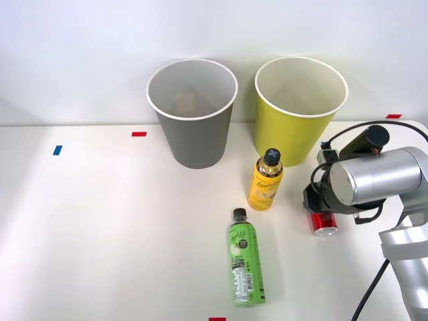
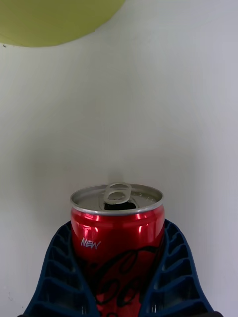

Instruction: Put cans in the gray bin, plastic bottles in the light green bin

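The red can (image 2: 117, 237) lies on its side on the white table, its opened silver top showing. My right gripper (image 2: 118, 277) is shut on the can, one blue ribbed finger (image 2: 59, 277) pressed to each side. In the front view the can (image 1: 325, 223) peeks out below my right wrist, at the right of the table. The yellow-orange bottle (image 1: 266, 180) stands upright in front of the light green bin (image 1: 299, 114). The green bottle (image 1: 244, 257) lies on its side nearer the front edge. The gray bin (image 1: 194, 127) stands left of the light green bin.
Both bins stand at the back of the table (image 1: 107, 234), against a white wall. Small red and blue tape marks (image 1: 138, 134) dot the tabletop. The light green bin's base (image 2: 49, 20) is just beyond the can in the right wrist view.
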Robot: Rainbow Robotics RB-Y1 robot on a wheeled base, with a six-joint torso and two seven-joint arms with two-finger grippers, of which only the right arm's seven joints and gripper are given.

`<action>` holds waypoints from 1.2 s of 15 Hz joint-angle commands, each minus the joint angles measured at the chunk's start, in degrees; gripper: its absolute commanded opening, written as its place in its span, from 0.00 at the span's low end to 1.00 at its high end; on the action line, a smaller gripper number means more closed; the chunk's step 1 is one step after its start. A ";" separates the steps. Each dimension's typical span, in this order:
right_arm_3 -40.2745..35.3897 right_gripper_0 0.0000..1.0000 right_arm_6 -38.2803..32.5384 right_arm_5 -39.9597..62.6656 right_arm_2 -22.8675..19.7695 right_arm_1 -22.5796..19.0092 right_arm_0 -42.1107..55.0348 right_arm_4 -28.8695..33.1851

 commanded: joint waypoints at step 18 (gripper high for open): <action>-23.87 0.06 34.91 -24.22 -19.55 4.43 17.68 -43.27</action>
